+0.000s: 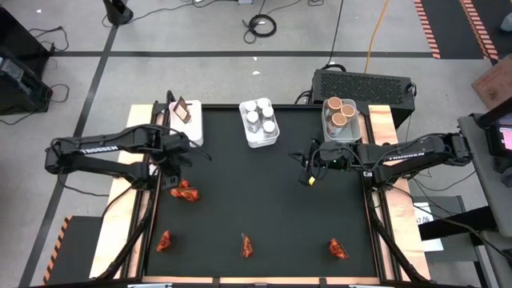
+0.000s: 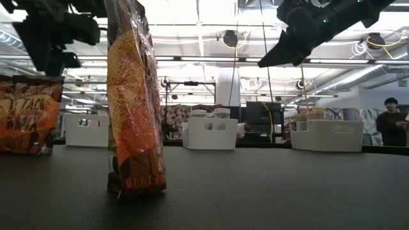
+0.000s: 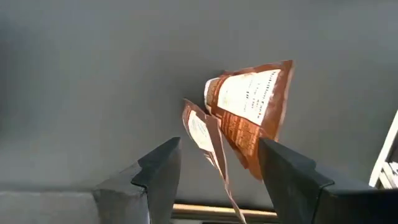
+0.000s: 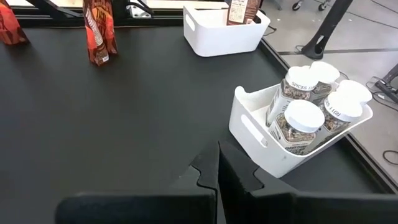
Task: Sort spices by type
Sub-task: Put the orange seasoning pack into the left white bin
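My left gripper (image 3: pixel 217 177) hangs with fingers apart, and two red-orange sachets (image 3: pixel 249 121) stand on the black mat (image 1: pixel 264 200) just below and between them. My right gripper (image 1: pixel 310 178), fingers together and empty, waits above the mat, with the jars (image 4: pixel 311 106) in their white bin (image 4: pixel 261 134) just beyond it.

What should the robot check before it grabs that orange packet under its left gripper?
1. Left gripper open: ok, its fingers stand apart.
2. Packet between the fingers: ok, the two sachets show in the gap, down on the mat.
3. Only one sachet lined up: not ok, the two stand together.
4. Left bin has room: ok, only one sachet stands in it.
5. Right gripper out of the way: ok, shut and across the table near the tub bin.
6. Jars already sorted: ok, all in the middle bin.
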